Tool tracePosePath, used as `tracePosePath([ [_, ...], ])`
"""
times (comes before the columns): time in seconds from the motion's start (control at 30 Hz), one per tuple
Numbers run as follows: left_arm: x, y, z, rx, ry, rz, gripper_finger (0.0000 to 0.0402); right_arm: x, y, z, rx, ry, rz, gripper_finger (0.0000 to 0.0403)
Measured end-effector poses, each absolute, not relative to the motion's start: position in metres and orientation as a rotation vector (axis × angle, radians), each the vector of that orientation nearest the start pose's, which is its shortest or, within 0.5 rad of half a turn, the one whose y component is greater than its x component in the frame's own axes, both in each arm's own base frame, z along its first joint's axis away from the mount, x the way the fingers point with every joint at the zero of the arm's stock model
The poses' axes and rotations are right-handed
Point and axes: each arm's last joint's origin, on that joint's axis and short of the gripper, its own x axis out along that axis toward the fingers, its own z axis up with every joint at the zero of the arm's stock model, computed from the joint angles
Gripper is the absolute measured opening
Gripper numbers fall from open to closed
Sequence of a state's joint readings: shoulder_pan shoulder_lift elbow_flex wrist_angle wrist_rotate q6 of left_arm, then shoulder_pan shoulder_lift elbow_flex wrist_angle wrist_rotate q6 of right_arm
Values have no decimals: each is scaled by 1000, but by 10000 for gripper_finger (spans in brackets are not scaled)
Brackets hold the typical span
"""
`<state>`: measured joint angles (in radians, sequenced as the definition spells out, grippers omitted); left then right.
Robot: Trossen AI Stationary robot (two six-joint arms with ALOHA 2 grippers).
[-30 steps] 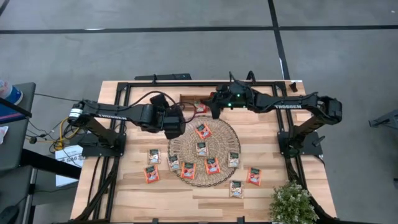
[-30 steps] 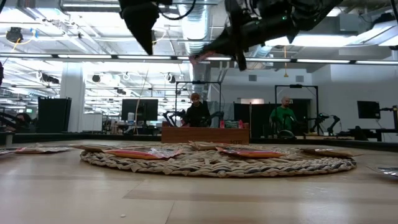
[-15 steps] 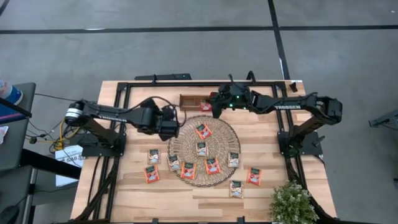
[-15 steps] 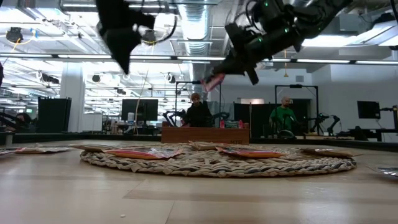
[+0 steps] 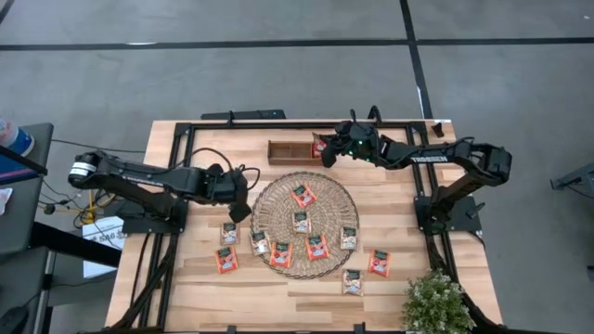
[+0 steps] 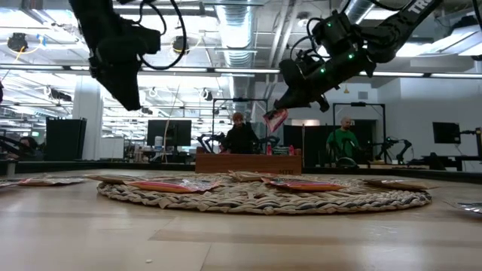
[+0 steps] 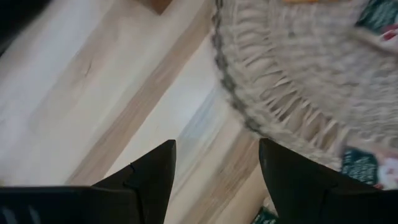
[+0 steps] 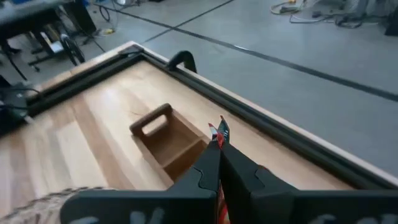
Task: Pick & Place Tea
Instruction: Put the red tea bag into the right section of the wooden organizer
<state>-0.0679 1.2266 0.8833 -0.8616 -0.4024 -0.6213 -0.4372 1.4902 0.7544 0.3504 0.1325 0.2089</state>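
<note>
My right gripper (image 5: pixel 322 148) hangs above the brown wooden tray (image 5: pixel 290 148) at the table's far side, shut on a red tea sachet (image 6: pixel 276 120). My left gripper (image 5: pixel 239 206) is open over bare wood just left of the round woven mat (image 5: pixel 327 206); in its wrist view the fingers (image 7: pixel 155 174) frame the mat's edge (image 7: pixel 249 118). Several sachets lie flat on the mat, such as one (image 5: pixel 303 196). Others lie flat on the table on both sides of the mat, among them one (image 5: pixel 229 233) and another (image 5: pixel 379 263). My right gripper pinches the red sachet between its two fingers, which come slanting down from the table's right. A strip of the sachet (image 8: pixel 219 130) sticks out past the fingertips. The sachet is lifted clear and hangs tilted below the fingers, above the tray (image 8: pixel 165 140).
A potted plant (image 5: pixel 436 304) stands at the near right corner. Black frame rails (image 5: pixel 182 139) run along the table's edges. People sit at desks in the room (image 6: pixel 239 135) beyond the table. Bare wood shows along the near edge (image 5: pixel 297 301).
My right gripper has carried the red sachet from above the tray's middle toward the far edge and right, coming down over the tray. My left gripper has drawn back from the mat's far-left rim toward the table's left and near side.
</note>
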Motion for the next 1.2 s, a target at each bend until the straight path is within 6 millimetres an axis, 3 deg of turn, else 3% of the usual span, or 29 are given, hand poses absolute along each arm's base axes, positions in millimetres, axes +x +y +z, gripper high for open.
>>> tracePosePath([
  [0.5,219,9,248,-207,919,591,223,276,-138,206,251,371,-644,0],
  [0.67,219,10,248,-197,924,589,223,288,-143,184,263,396,-643,0],
  [0.83,218,10,247,-205,940,572,223,301,-144,181,236,391,-631,0],
  [1.2,218,9,247,-212,948,561,223,295,-152,178,190,448,-665,0],
])
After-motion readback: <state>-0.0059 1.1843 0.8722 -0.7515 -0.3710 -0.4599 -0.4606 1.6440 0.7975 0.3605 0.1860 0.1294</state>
